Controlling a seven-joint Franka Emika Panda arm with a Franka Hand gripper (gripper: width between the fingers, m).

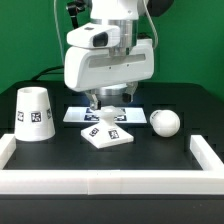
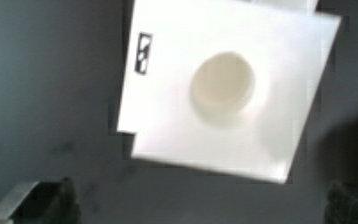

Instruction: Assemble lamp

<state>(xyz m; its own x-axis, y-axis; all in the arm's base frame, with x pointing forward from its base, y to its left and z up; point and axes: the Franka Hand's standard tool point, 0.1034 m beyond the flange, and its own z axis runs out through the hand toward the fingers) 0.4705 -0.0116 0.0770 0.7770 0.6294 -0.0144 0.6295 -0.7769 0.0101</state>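
At the middle of the exterior view, the arm (image 1: 108,50) reaches straight down. Its gripper (image 1: 107,102) hangs just over the base (image 1: 108,134). The base lies flat on the black tabletop (image 1: 60,158), turned so that 1 corner points toward the camera, and black-and-white tags show on it. Whether the fingertips touch the base cannot be told from this view. Behind the base, partly hidden by the gripper, lies the marker board (image 1: 72,114).

At the exterior view's left stands the shade (image 1: 35,114), upright with its narrow end up and a tag on its side, well apart from the base. At the exterior view's right the bulb (image 1: 164,122) rests on the tabletop, near the base but not touching it. A low white wall (image 1: 110,183) borders the tabletop along the front and both sides.

Seen from the wrist view, the base (image 2: 220,90) fills about a third of the frame, with a round hollow at its middle and 1 tag on a side edge. The gripper (image 2: 197,200) is spread wide: its 2 dark fingers (image 2: 34,201) stand far apart, with nothing held between them.
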